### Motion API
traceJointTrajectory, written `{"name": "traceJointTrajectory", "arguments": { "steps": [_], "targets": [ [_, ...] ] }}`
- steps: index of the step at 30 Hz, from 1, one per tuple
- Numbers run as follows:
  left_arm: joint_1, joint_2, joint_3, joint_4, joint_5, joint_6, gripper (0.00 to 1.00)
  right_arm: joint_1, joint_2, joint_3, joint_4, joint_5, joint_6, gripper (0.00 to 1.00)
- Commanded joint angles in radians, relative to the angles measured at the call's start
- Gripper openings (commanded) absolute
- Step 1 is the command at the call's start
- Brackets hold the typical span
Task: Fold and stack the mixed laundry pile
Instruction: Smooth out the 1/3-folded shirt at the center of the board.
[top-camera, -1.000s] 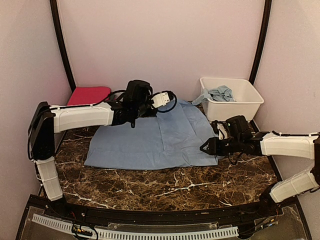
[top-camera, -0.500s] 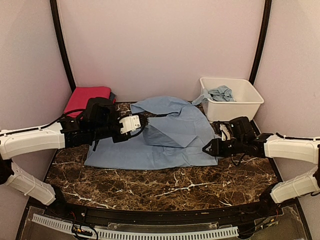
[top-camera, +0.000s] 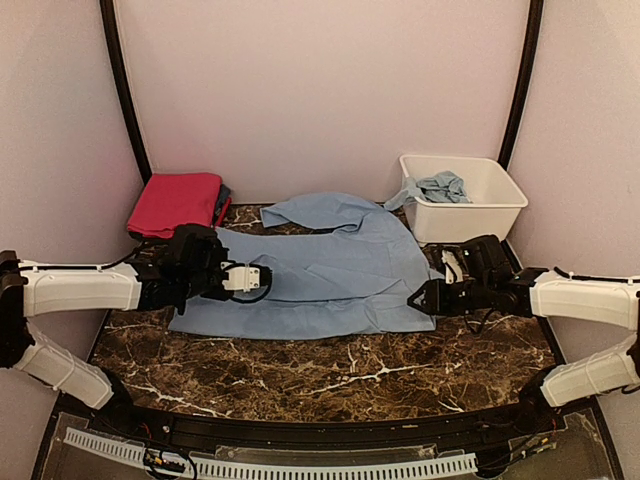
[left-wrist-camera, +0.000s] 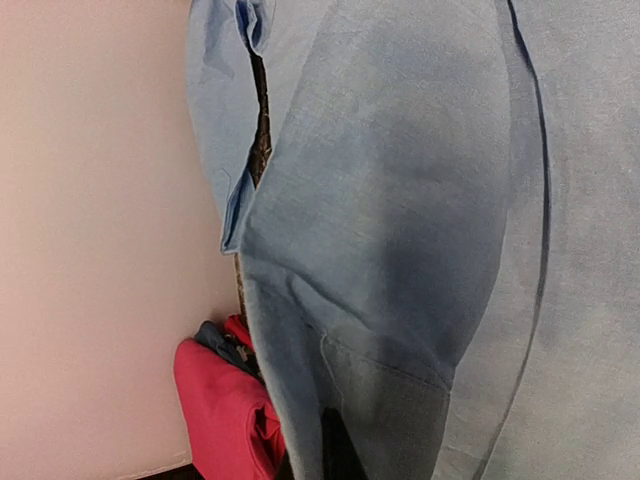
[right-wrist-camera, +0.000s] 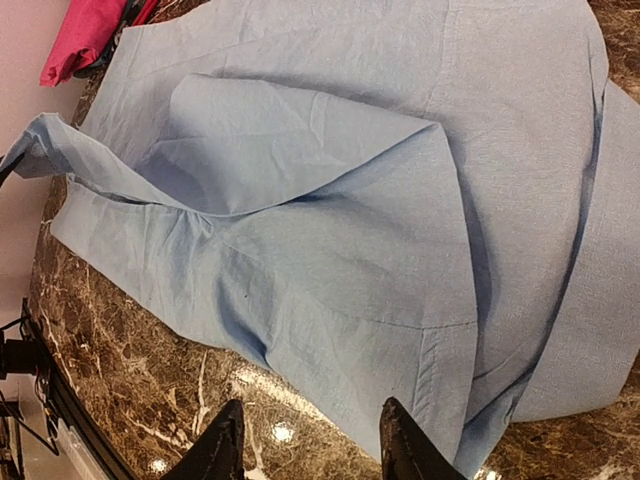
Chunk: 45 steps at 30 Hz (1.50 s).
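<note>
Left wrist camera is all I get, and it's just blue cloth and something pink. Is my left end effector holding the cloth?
Observer: Yes. In the top view the left end effector is shut on the blue garment, with one edge lifted off the table.
Operator: What's the other arm doing?
Observer: The right end effector is open beside the garment's near right corner, holding nothing.
Operator: Is there any other laundry?
Observer: A white tub at the far right holds a crumpled blue cloth.

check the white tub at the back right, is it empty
No, a crumpled pale blue cloth lies inside the white tub, with one end draped over its left rim.
</note>
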Motion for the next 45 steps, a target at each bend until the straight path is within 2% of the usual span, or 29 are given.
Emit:
{"name": "traceJointTrajectory", "arguments": {
  "steps": [1, 5, 7, 8, 9, 11, 15, 16, 18, 19, 20, 21, 22, 23, 24, 25, 27, 32, 38, 42, 45],
  "targets": [
    [0.003, -0.105, -0.045, 0.121, 0.057, 0.122, 0.0, -0.009, 0.014, 0.02, 0.019, -0.009, -0.021, 0.43],
    [-0.047, -0.183, -0.093, -0.015, 0.076, 0.051, 0.0, -0.009, 0.028, 0.03, 0.025, -0.017, -0.023, 0.43],
    [-0.076, -0.239, -0.122, -0.075, 0.058, 0.005, 0.07, -0.009, 0.03, 0.035, 0.028, -0.02, -0.025, 0.44],
    [-0.09, -0.259, -0.137, -0.11, 0.038, -0.027, 0.21, -0.009, 0.031, 0.037, 0.029, -0.021, -0.028, 0.44],
    [-0.095, -0.3, -0.143, -0.123, 0.024, -0.046, 0.28, -0.009, 0.036, 0.042, 0.029, -0.022, -0.031, 0.45],
    [-0.1, -0.358, -0.15, -0.128, -0.034, -0.164, 0.47, -0.009, 0.048, 0.053, 0.031, -0.03, -0.038, 0.45],
    [-0.087, -0.479, -0.113, -0.103, -0.12, -0.4, 0.69, -0.009, 0.081, 0.078, 0.038, -0.049, -0.047, 0.46],
    [-0.085, -0.492, -0.082, -0.099, -0.142, -0.449, 0.7, -0.009, 0.088, 0.085, 0.04, -0.053, -0.048, 0.46],
    [-0.073, -0.51, 0.0, -0.161, -0.133, -0.654, 0.72, -0.009, 0.101, 0.096, 0.042, -0.058, -0.051, 0.46],
    [-0.053, -0.49, 0.041, -0.253, -0.092, -0.836, 0.71, -0.009, 0.104, 0.102, 0.044, -0.059, -0.053, 0.46],
    [-0.042, -0.472, 0.123, -0.303, -0.075, -0.929, 0.7, -0.009, 0.11, 0.108, 0.043, -0.059, -0.056, 0.46],
    [-0.02, -0.422, 0.16, -0.389, -0.058, -1.1, 0.66, -0.009, 0.114, 0.116, 0.042, -0.06, -0.059, 0.46],
    [-0.008, -0.362, 0.229, -0.439, -0.046, -1.204, 0.64, -0.009, 0.122, 0.124, 0.04, -0.06, -0.062, 0.46],
    [0.029, -0.332, 0.259, -0.539, 0.011, -1.393, 0.62, -0.009, 0.126, 0.129, 0.039, -0.06, -0.064, 0.46],
    [0.051, -0.273, 0.308, -0.581, 0.06, -1.476, 0.61, -0.009, 0.132, 0.134, 0.036, -0.059, -0.067, 0.46],
    [0.081, -0.247, 0.32, -0.637, 0.149, -1.614, 0.61, -0.01, 0.136, 0.139, 0.03, -0.058, -0.071, 0.46],
    [0.092, -0.209, 0.283, -0.647, 0.235, -1.777, 0.61, -0.009, 0.137, 0.144, 0.02, -0.054, -0.075, 0.46],
    [0.105, -0.274, 0.076, -0.545, 0.372, -2.041, 0.63, -0.009, 0.126, 0.138, -0.021, -0.035, -0.088, 0.46],
    [0.121, -0.383, -0.127, -0.496, 0.443, -2.173, 0.64, -0.016, 0.086, 0.087, -0.052, -0.024, -0.083, 0.47],
    [0.133, -0.409, -0.282, -0.363, 0.536, -2.259, 0.63, -0.029, 0.053, 0.062, -0.063, -0.029, -0.071, 0.47],
    [0.135, -0.385, -0.345, -0.278, 0.538, -2.278, 0.61, -0.036, 0.036, 0.054, -0.07, -0.03, -0.068, 0.47]
  ]
}}
